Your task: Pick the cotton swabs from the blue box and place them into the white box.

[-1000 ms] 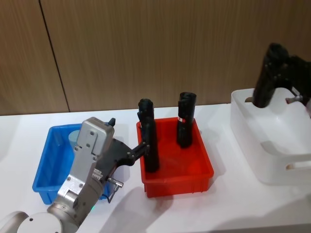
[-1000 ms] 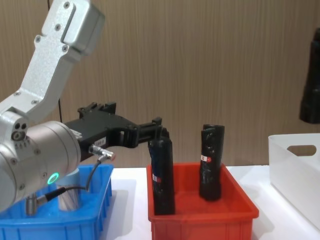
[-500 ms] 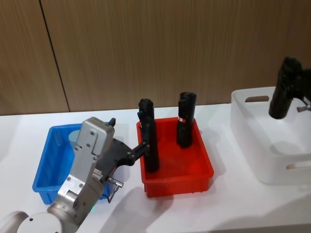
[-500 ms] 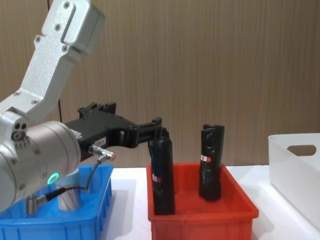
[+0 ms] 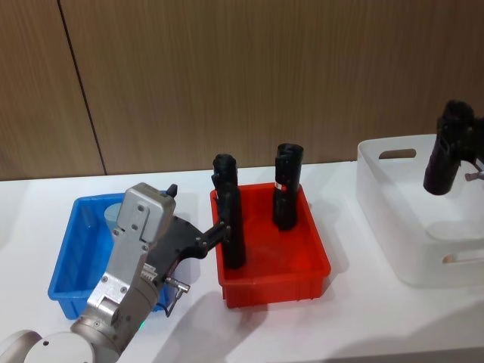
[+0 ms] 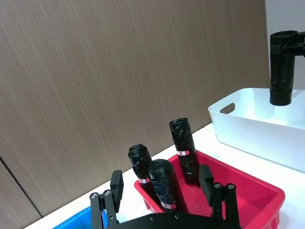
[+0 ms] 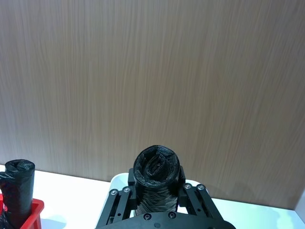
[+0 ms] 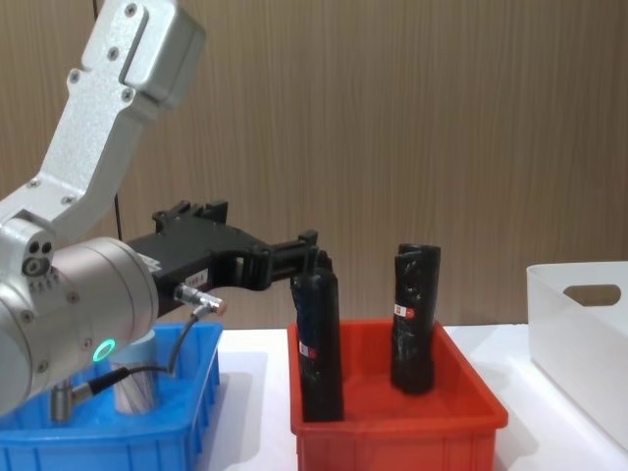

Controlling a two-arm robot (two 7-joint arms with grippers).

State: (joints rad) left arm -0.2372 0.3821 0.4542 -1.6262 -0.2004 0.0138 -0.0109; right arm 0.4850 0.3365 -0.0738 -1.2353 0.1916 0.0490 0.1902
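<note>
A cotton swabs jar (image 8: 134, 385) with a pale lid (image 5: 113, 214) stands in the blue box (image 5: 66, 253) at the left, partly hidden behind my left arm. My left gripper (image 5: 217, 231) is open and reaches past the blue box to the near black cylinder (image 5: 229, 219) in the red bin; its spread fingers (image 6: 116, 184) hold nothing. The white box (image 5: 393, 215) stands at the right. Above it my right gripper (image 5: 452, 136) is shut on a black cylinder (image 7: 156, 174), which hangs upright over the box (image 6: 259, 129).
A red bin (image 5: 299, 261) sits between the blue and white boxes and holds upright black cylinders, one at its back (image 5: 286, 185). A wood-panel wall rises behind the white table (image 5: 302, 325).
My right gripper has carried its black cylinder to the right and slightly down above the white box. The left arm has not moved.
</note>
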